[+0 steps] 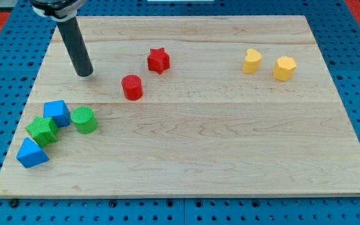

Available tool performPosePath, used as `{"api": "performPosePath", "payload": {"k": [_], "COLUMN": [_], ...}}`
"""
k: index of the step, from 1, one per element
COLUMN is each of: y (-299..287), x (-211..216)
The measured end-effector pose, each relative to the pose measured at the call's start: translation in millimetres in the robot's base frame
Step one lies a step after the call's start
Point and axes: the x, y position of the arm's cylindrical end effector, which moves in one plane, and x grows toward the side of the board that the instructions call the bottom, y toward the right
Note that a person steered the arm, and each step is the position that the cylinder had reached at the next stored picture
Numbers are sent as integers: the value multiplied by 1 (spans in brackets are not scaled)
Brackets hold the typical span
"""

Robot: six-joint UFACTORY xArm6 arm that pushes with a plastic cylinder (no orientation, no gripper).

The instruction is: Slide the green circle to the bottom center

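The green circle is a short green cylinder at the view's left, just right of a blue cube. My tip rests on the board above the green circle, apart from it by a clear gap. A green star-shaped block lies left of the circle and below the blue cube. A blue triangular block sits at the lower left of that cluster.
A red cylinder and a red star lie right of my tip. Two yellow blocks sit at the upper right. The wooden board ends on a blue pegboard surface.
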Motion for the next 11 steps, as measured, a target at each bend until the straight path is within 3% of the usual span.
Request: {"api": "performPosePath", "payload": {"k": [2, 3, 6, 7, 9, 11], "y": [94, 119, -78, -74, -18, 97], "x": [47, 50, 48, 66, 100, 116]}}
